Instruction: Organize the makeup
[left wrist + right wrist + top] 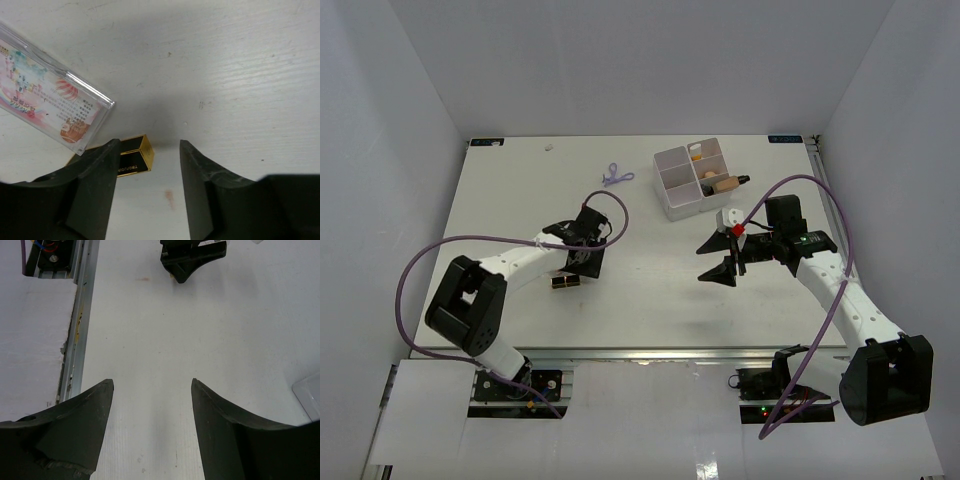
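Lipstick (134, 159), black-gold: flat on table (650, 300), left of centre, partly under one finger of left gripper (149, 152), not between jaws. Jaws spread, gripping nothing; judged mid-alignment for pickup. Clear pinkish packet (50, 102) just beside. Right gripper (152, 385) released, empty, near white compartment box (682, 210); likely waiting.

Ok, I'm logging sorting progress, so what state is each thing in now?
left hand: open, holding nothing.
right hand: open, empty.
lipstick: lying on the table, partly hidden by a left finger.
clear pinkish card: flat on the table.
lilac clip: on the table, outside the box.
white box: two compartments filled, two empty.
beige bottle: lying in the box.
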You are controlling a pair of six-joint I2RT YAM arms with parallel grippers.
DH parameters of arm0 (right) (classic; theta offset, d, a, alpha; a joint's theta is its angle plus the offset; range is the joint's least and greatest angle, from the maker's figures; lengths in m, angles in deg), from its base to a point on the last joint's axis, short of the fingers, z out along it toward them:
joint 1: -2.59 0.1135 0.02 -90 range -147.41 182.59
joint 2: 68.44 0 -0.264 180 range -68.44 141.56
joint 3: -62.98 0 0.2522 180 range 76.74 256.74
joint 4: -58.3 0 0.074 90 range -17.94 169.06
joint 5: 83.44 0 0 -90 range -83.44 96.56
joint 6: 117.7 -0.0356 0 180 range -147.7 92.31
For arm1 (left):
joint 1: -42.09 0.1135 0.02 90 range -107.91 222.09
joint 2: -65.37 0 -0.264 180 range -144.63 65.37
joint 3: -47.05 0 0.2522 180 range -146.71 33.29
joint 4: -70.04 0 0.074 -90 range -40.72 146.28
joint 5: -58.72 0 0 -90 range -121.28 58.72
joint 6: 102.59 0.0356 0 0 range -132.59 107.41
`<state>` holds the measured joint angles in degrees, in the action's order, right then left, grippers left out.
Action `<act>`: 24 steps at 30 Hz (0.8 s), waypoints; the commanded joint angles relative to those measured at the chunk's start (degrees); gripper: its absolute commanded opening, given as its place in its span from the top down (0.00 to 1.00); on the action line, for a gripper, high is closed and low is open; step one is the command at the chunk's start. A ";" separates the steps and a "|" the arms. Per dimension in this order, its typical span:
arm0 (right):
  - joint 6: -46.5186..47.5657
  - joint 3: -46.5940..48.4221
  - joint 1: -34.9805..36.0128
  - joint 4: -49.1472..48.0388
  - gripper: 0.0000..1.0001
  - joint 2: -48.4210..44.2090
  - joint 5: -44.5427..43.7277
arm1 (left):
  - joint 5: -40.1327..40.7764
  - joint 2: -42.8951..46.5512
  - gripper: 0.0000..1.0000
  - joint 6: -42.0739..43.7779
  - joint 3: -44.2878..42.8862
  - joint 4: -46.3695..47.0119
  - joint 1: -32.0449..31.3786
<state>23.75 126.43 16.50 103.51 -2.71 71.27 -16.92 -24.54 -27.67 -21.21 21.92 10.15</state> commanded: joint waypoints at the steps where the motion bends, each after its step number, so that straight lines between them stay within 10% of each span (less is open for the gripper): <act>1: 0.50 -0.39 -0.29 0.11 0.30 -0.08 2.26 | -1.73 10.11 0.31 -9.04 2.51 2.06 0.98; 14: 0.50 -0.39 -0.38 0.38 0.30 -0.17 2.81 | 2.39 21.90 0.06 -64.62 11.28 -3.94 4.64; 24: 0.50 -0.47 -0.73 0.38 0.30 -1.13 3.22 | 6.36 22.90 0.11 -84.51 16.03 -7.82 5.54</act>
<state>23.75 126.43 16.12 103.64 -2.71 72.05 -13.64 -2.99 -100.84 -6.57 16.26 15.00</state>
